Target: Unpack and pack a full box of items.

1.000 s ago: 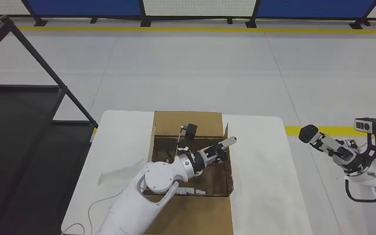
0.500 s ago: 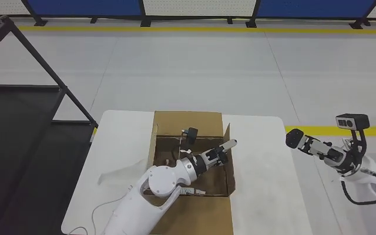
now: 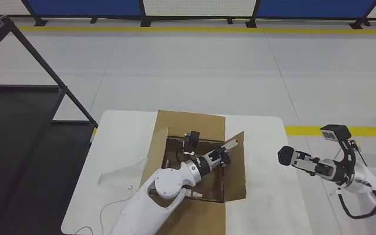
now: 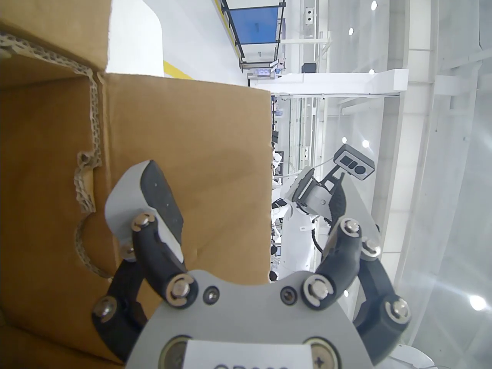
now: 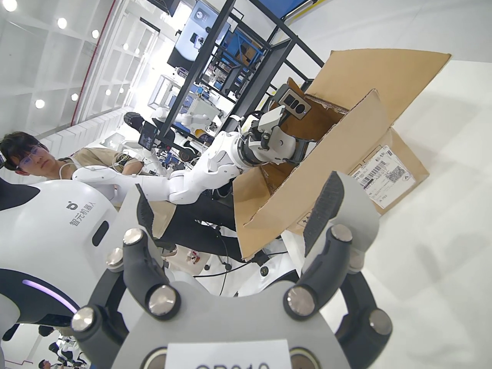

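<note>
On the white table [image 3: 120, 141], roughly centred: cardboard box [image 3: 191, 122], open at the top. Far flap is folded outward, near flap is folded out toward the robot, left flap leans outward, right flap [image 3: 236, 167] stands raised. Shipping label [image 5: 378, 178] is on the box's outer side wall, below that raised flap.

Left arm comes in over the near flap and across above the box's opening. Left gripper [image 3: 228, 150] sits at the far end of the right flap, up near the rim. Claw is spread wide. One finger [image 4: 153, 193] is in front of the flap's inner face, the other is out past the flap's free edge, and the edge lines up between them. Not pinched. Whether the inner pad touches the board: can't tell.

Right arm is off to the robot's right, well apart from the box. Right gripper [image 3: 285, 155] hangs near the table's right edge, pointing back at the box. Its claw is spread too, with only air between the fingers. Its wrist view looks through the gap at the raised flap and the left arm behind it.

Box contents: hidden by the left arm and the dark interior, can't make out items.

Elsewhere: translucent sheet [image 3: 120, 171] on the table left of the box, thin cable [image 3: 97, 218] near the table's front-left corner, black rack frame [image 3: 56, 88] beyond the table's left side, yellow floor line [image 3: 317, 130] to the right.
</note>
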`<state>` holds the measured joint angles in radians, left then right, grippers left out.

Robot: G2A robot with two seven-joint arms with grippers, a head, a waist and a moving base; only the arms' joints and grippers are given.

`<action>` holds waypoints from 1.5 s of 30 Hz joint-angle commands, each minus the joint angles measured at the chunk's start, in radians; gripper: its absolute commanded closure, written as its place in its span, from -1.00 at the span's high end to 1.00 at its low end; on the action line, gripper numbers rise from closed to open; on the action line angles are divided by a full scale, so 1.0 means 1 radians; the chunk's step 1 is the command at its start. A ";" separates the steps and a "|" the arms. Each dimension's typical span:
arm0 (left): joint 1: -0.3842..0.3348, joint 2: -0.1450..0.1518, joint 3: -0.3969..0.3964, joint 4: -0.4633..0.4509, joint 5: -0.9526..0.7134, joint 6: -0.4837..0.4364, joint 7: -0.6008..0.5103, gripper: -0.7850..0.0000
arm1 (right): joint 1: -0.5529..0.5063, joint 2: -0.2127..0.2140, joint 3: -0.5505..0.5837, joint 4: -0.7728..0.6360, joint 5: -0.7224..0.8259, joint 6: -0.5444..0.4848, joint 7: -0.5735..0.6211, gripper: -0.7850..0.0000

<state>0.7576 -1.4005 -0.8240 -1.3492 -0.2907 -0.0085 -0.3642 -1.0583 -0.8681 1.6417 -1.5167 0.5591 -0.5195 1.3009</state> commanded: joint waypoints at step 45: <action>0.011 -0.056 -0.036 0.014 0.065 -0.014 0.026 1.00 | 0.080 0.019 -0.244 -0.138 -0.217 0.143 0.142 1.00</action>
<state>0.7682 -1.4575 -0.8532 -1.3321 -0.2282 -0.0233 -0.3386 -0.9820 -0.8496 1.3978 -1.6634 0.3447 -0.3763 1.4436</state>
